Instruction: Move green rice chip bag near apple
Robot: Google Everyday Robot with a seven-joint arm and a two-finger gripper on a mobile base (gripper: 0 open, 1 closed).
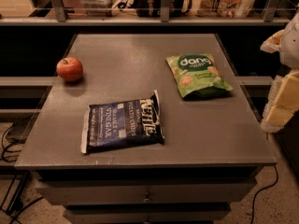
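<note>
One gripper point(282, 104) right of table point(140, 45), apart from green rice chip bag point(198, 75)

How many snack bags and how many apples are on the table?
Snack bags: 2, the green rice chip bag and the blue Kettle chip bag
Apples: 1, the apple
Total: 3 on the table
The gripper is off the table's right edge.

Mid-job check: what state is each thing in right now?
green rice chip bag: flat, logo up, right rear of the table, not gripped.
apple: stem up, at the left edge, apart from both bags.
Kettle chip bag: flat, label up, front centre.
gripper: beside the right edge, clear of all three.
drawer: shut.
</note>
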